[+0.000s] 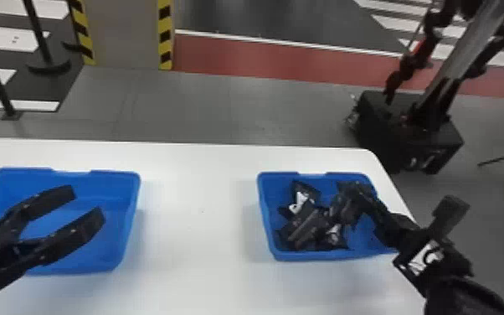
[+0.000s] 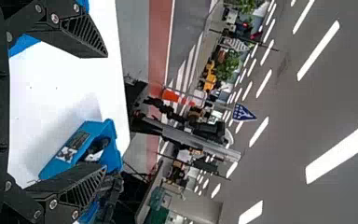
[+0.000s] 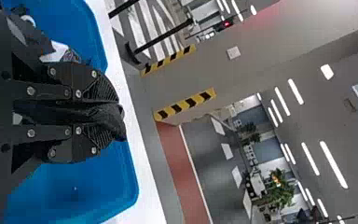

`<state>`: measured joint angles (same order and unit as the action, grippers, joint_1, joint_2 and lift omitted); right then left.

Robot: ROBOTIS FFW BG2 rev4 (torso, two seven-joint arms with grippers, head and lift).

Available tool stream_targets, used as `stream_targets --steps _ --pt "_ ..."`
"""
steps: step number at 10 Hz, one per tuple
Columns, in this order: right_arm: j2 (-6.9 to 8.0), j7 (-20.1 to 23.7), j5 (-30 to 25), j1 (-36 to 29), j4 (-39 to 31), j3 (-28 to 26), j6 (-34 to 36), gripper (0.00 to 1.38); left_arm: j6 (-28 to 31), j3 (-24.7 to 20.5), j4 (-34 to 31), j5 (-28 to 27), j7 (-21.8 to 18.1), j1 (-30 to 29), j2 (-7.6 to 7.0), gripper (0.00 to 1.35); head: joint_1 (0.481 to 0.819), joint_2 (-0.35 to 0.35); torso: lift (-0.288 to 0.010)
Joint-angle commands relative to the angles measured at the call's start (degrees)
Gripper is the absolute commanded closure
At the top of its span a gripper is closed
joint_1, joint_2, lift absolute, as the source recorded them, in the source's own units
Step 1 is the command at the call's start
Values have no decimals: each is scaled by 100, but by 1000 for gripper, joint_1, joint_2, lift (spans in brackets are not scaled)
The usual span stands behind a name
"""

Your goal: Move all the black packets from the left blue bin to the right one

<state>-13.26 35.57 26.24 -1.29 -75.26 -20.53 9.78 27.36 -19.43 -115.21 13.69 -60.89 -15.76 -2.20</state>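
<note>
Well, the white counter (image 1: 201, 209) is running past the near edge of the head view, and its bare middle is leaving a broad stretch between the bins. The left blue bin (image 1: 127, 188) is sitting partly cut off at the side, with the left claw (image 1: 84, 203) covering some of its blue floor. The right blue bin (image 1: 301, 254) is standing close to the counter's right edge. Over the left one, that claw is hanging with its fingers wide apart. The right claw (image 1: 366, 201) is reaching in over the other bin's right side, fingers nearly together, gripping a black packet (image 3: 105, 116). Below and beside it, the heaped black packets (image 1: 309, 226) are overlapping, and I'm finding their dark outlines too blended to count.
</note>
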Motion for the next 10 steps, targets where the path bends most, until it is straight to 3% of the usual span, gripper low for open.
stream_targets --steps 1,2,4,6,8,9,10 --pt "-46 3 -286 45 -201 -21 203 130 -79 -17 -17 55 7 -55 9 206 695 -223 -110" --pt "51 3 -462 -166 -778 -21 161 39 -346 -52 -31 63 15 -69 44 211 695 -224 -110" --pt "359 -15 -1113 -911 -2423 -21 105 200 -613 -246 -580 99 385 -562 124 220 695 -202 -110" --pt "649 -331 -1244 -1811 -3815 -21 -78 226 -669 -369 -762 257 534 -843 159 220 695 -153 -110" --pt "833 -437 -1297 -2528 -4842 5 -303 226 -852 -413 -959 257 595 -941 194 220 695 -119 -110" --pt "948 -437 -1420 -2950 -5404 93 -430 226 -1176 -448 -1255 257 675 -1110 235 220 695 -103 -110" --pt "1123 -437 -1605 -3541 -6023 181 -486 226 -1555 -448 -1859 222 1009 -1588 235 220 695 -74 -110"
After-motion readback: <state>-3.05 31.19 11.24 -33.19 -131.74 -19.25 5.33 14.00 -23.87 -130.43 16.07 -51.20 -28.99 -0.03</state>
